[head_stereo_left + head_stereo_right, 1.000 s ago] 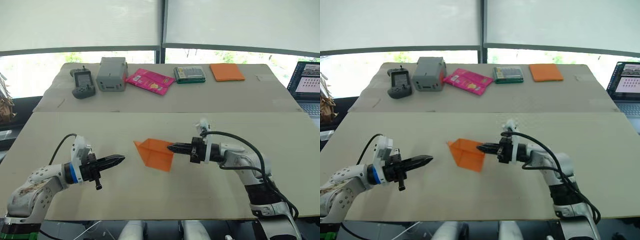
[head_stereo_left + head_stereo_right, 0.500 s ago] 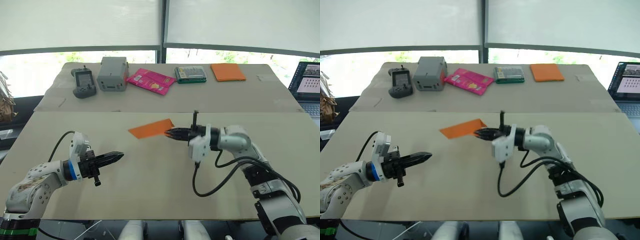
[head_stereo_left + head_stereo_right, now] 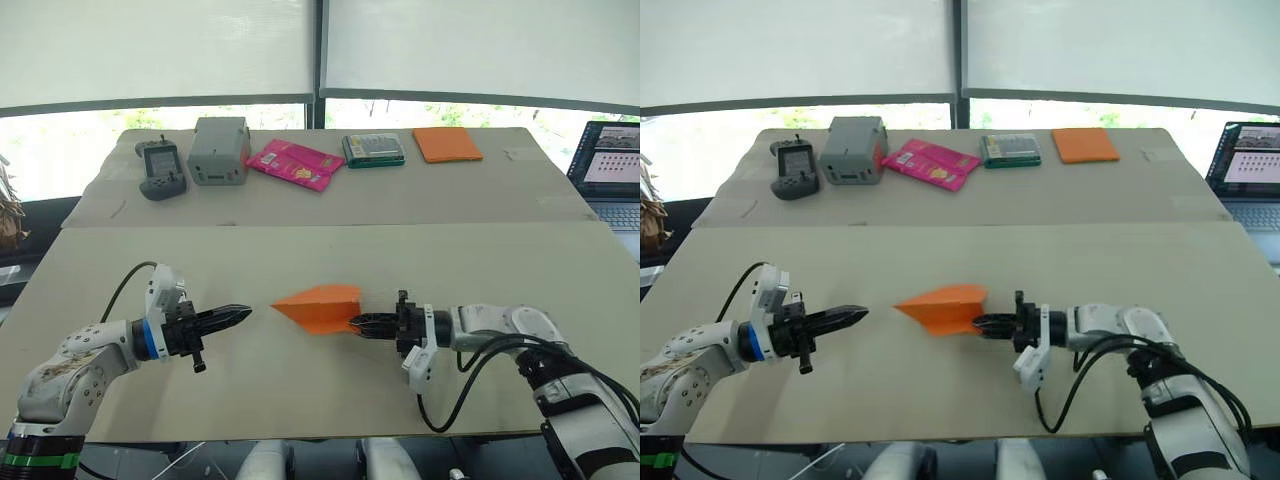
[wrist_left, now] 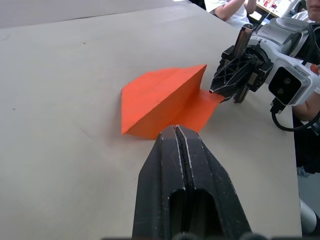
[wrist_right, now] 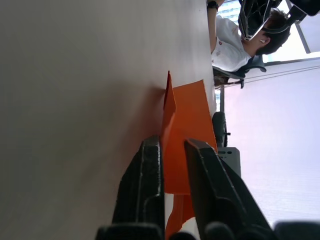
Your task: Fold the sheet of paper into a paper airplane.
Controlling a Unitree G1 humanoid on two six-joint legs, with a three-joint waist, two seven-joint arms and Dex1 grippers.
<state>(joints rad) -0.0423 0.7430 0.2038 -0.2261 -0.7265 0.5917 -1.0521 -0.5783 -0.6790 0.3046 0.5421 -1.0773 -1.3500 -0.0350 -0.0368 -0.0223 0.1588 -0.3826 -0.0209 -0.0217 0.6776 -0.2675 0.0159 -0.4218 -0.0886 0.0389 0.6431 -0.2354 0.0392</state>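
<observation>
The sheet of paper point(image 3: 318, 305) is bright orange and folded into a pointed wedge like a paper airplane. It lies on the near table's middle with its tip toward my left. My right gripper point(image 3: 354, 322) is slightly open around its rear edge; the right wrist view has the paper point(image 5: 182, 130) running between the two fingers point(image 5: 150, 190). My left gripper point(image 3: 245, 313) is shut on nothing and hovers low, a short gap from the wedge's tip. In the left wrist view the paper point(image 4: 160, 100) lies just beyond the closed fingertips point(image 4: 170, 137), with the right gripper point(image 4: 214, 91) at its far corner.
On the back table stand a handheld controller point(image 3: 160, 168), a grey box point(image 3: 219, 150), a pink packet point(image 3: 292, 163), a green-edged case point(image 3: 373, 149) and a smooth orange rectangle point(image 3: 447, 144). A laptop point(image 3: 608, 170) sits at far right. A person point(image 5: 235, 40) sits beyond the table.
My right gripper lifted the paper off the table, turned it, and has now brought it down nearer the front edge, tip pointing left. The left gripper stayed almost still.
</observation>
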